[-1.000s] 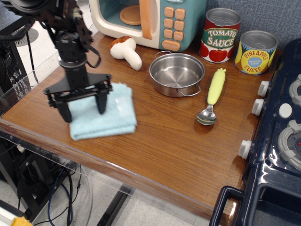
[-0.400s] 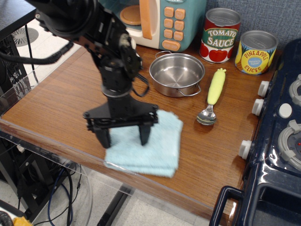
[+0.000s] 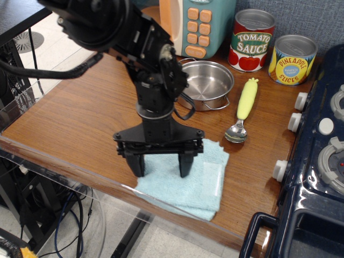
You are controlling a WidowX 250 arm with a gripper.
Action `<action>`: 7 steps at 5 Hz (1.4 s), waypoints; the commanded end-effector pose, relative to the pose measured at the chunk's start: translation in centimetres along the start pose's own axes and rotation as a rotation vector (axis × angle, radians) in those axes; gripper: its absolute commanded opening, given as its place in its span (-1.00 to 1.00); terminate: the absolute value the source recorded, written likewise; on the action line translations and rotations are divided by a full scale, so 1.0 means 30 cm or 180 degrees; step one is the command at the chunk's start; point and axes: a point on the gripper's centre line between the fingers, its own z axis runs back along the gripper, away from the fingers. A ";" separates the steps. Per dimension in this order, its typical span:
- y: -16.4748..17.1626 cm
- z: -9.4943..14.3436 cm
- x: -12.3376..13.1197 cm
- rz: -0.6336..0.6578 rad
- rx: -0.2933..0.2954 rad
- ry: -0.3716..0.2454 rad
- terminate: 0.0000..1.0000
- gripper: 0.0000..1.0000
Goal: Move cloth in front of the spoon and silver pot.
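Observation:
The light-blue cloth (image 3: pixel 201 185) lies flat near the table's front edge, in front of the spoon and the pot, with its white label facing right. My gripper (image 3: pixel 160 165) points straight down with its jaws spread wide. Both fingertips (image 3: pixel 186 165) rest on the cloth's left part. The spoon (image 3: pixel 244 105), with a yellow-green handle, lies behind the cloth to the right, its bowl toward the front. The silver pot (image 3: pixel 208 83) stands behind the cloth, partly hidden by my arm.
A tomato sauce can (image 3: pixel 252 40) and a pineapple can (image 3: pixel 293 59) stand at the back right. A toy microwave (image 3: pixel 201 24) is at the back. A dark blue toy stove (image 3: pixel 317 161) borders the table on the right. The cloth's front corner reaches the table edge (image 3: pixel 80 169).
My gripper has slid to the right and toward the front, dragging the cloth from the left side of the table to a spot in front of the pot and spoon.

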 end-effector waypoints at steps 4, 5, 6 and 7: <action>0.043 0.277 0.074 0.0218 -0.0404 -0.0449 -1.00 1.00; 0.059 0.311 0.080 0.0156 -0.0432 -0.0465 -1.00 1.00; 0.059 0.311 0.080 0.0156 -0.0432 -0.0465 -1.00 1.00; 0.059 0.311 0.080 0.0156 -0.0432 -0.0465 -1.00 1.00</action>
